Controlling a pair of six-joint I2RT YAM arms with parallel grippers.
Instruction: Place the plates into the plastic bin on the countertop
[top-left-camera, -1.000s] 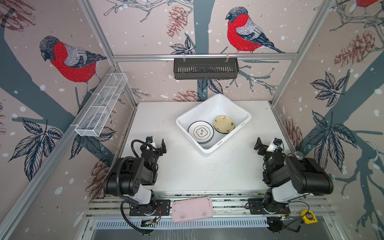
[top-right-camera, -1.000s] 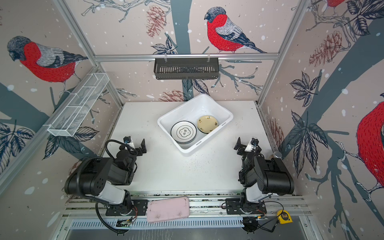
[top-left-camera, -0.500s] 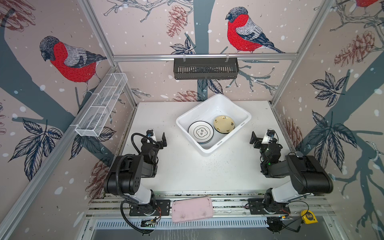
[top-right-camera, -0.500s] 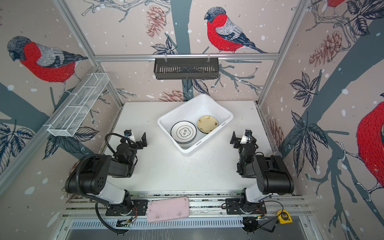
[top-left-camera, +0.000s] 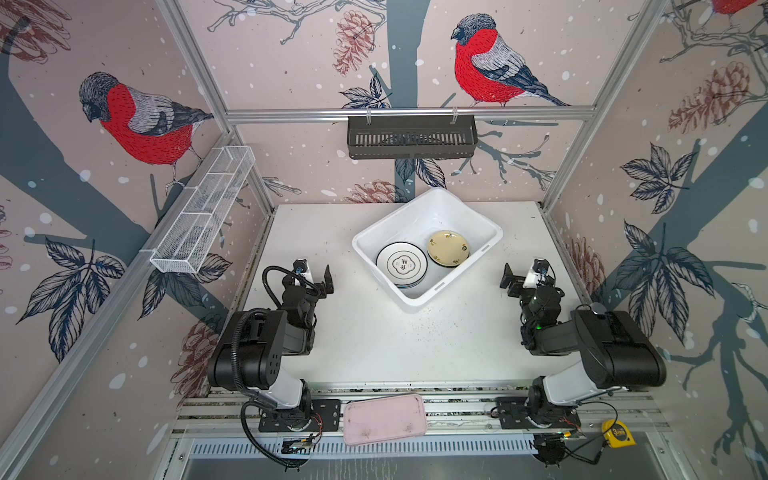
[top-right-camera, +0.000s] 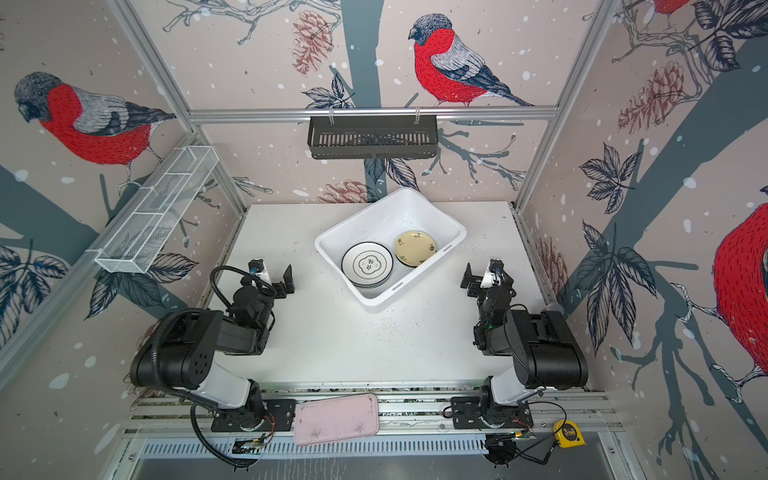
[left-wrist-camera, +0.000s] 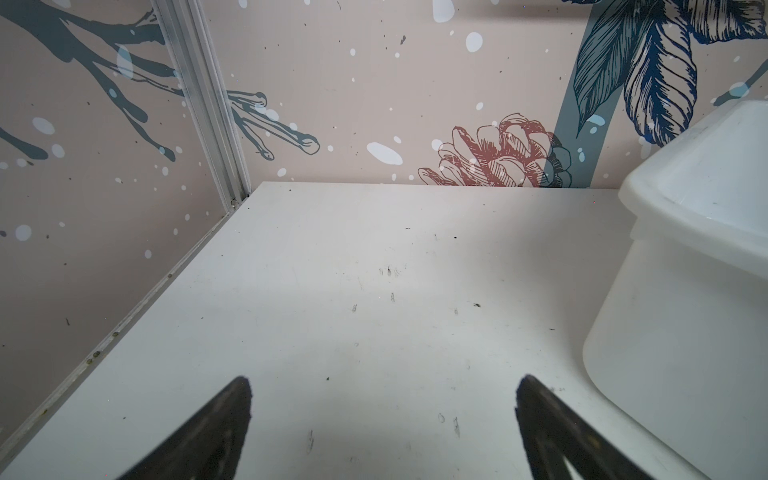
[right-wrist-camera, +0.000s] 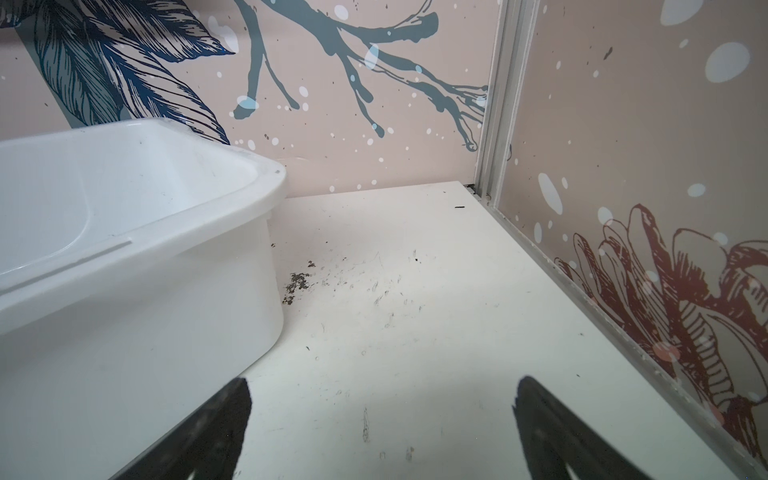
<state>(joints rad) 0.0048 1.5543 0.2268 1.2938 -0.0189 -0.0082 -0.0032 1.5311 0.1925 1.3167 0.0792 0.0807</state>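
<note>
Both arms flank the plastic bin (top-left-camera: 436, 208), which sits askew toward the back-centre of the countertop (top-left-camera: 395, 345); in both top views no plate shows on the bare surface. Inside the bin a black-rimmed emblem plate (top-left-camera: 402, 262) tops a stack near the front corner, w/ a pale yellow plate (top-left-camera: 448, 248) just beside it (how many lie beneath cannot be counted from above). The left gripper (top-left-camera: 314, 274) hangs near the bin's left side, jaws spread wide & empty. The right gripper (top-left-camera: 524, 274) mirrors it on the right, equally wide, nothing held. The wrist views show only speckled tabletop in each gap. Judged from this, loading looks done or close to it, and the step in hand is prob. a clean stand-off. To do it well:

- Keep both grippers apart from the bin's rolled rim, as a nudge could slide the tub & rattle the stack.
- Take the arms back along their own sides, not across the middle.
- Check spots hidden behind the arm bodies for a stray plate before calling it.

The pink tray (top-left-camera: 384, 419) at the front rail is no plate; leave it.
</note>
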